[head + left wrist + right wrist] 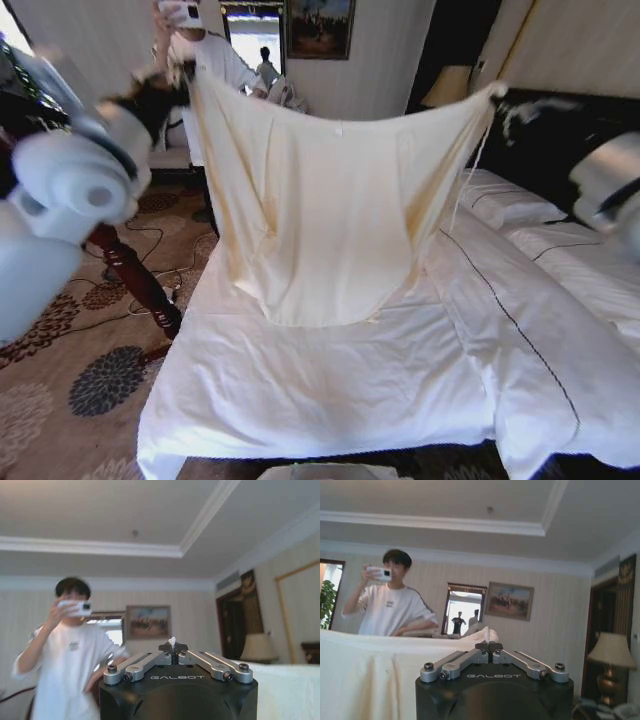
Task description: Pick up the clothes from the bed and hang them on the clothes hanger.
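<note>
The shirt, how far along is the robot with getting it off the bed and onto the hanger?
Picked up: the shirt hangs spread wide above the bed, lower hem clear of the sheets. In hand: the left gripper pinches one top corner, the right gripper the other, both shut on fabric. Left: hanging it; the shirt is not on a hanger yet.

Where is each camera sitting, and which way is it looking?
Head view: up on the robot's head, looking down at the bed; both arms show, lifting the shirt spread wide.
Left wrist view: on the left arm, looking across the room; the left gripper is shut on the shirt.
Right wrist view: on the right arm, looking across the room; the right gripper is shut on the shirt.
Shared: both wrist views show the painting.
</note>
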